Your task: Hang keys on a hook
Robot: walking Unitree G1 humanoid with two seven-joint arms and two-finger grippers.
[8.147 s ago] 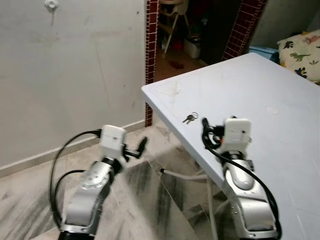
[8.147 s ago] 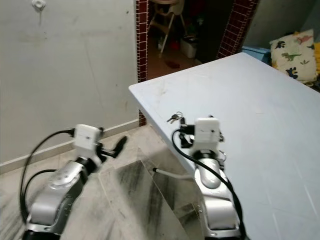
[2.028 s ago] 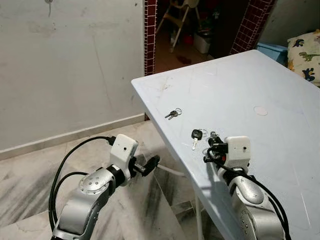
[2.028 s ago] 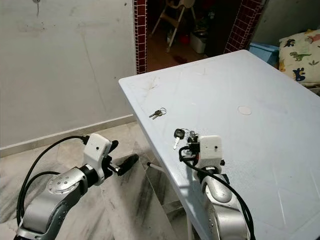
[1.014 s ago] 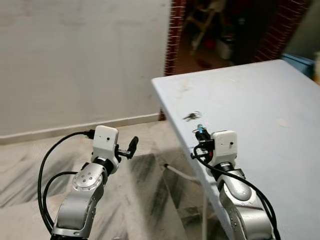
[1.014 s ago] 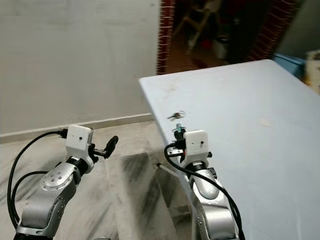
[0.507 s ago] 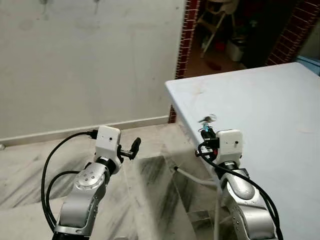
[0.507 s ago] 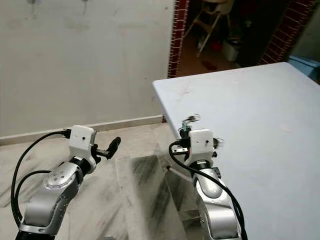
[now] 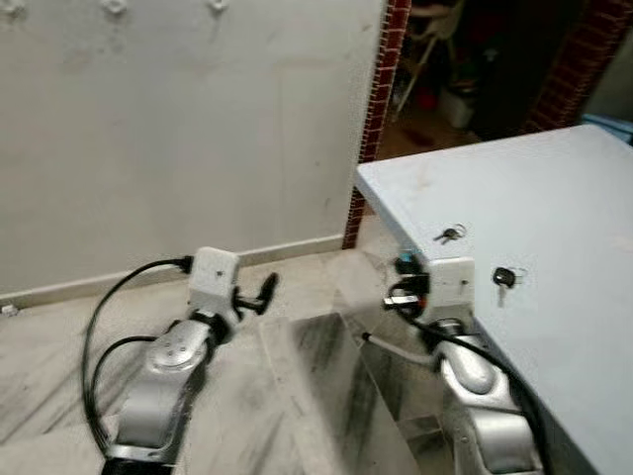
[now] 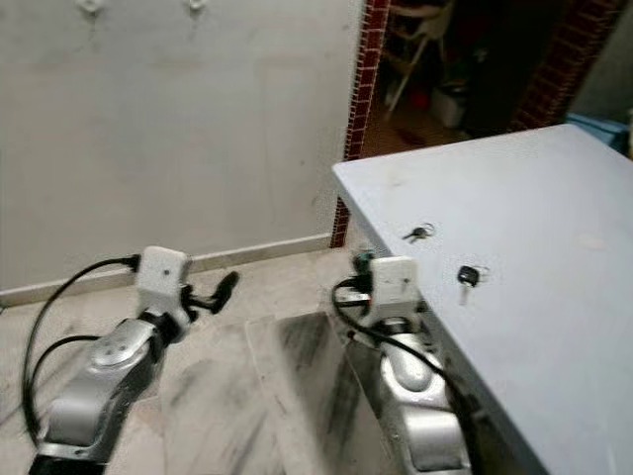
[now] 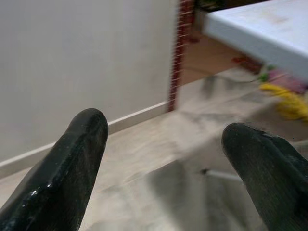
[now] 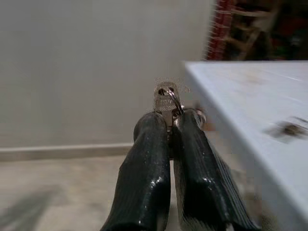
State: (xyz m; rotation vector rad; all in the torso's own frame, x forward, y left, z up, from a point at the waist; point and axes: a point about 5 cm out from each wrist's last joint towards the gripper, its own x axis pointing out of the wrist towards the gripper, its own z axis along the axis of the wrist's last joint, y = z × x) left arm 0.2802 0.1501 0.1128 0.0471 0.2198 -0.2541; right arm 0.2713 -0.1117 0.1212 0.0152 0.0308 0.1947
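My right gripper [image 12: 168, 126] is clamped on the key ring [image 12: 167, 96], keys jutting straight out past the fingertips. Lettering unreadable. Left gripper [image 11: 168, 159] spread apart over floor.

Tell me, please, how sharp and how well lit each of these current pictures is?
Both eye views are softly motion-blurred, though evenly lit; the pale blue table and the black-headed key on it stay readable. The left wrist view has its black fingers sharp, the floor behind smeared. The right wrist view shows the silver keys in the right gripper fairly clearly, the table edge hazy.
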